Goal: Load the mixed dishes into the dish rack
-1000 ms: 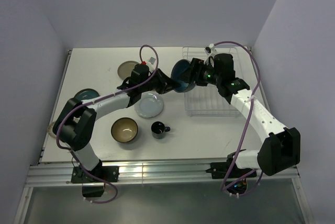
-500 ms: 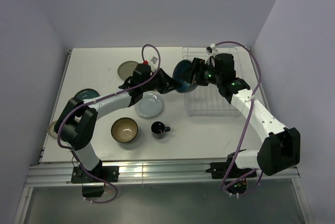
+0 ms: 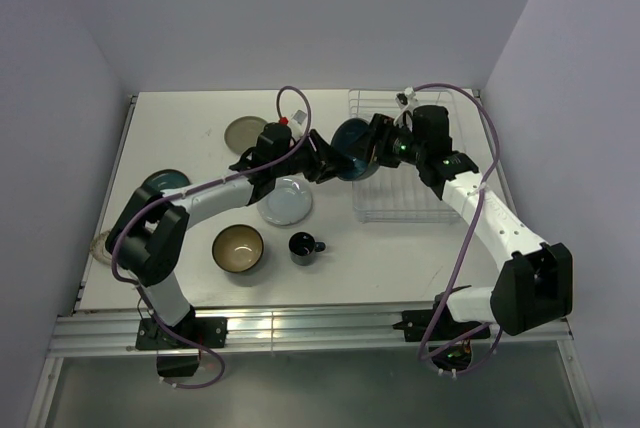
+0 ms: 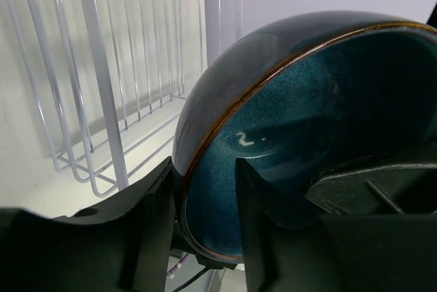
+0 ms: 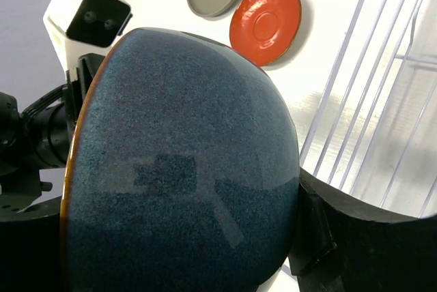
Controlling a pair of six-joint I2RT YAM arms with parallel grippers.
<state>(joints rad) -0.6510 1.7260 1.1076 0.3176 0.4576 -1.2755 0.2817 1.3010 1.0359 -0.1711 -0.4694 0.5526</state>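
White table (image 3: 180, 118): a bowl (image 3: 352, 148) is being passed beside the rack (image 3: 420, 198).
The left gripper (image 3: 323, 161) is loosened around the rim; the right gripper (image 3: 378, 145) holds the bowl.

A white table (image 3: 380, 258) sits boxed by plain lavender-grey walls (image 3: 300, 18), evenly lit.
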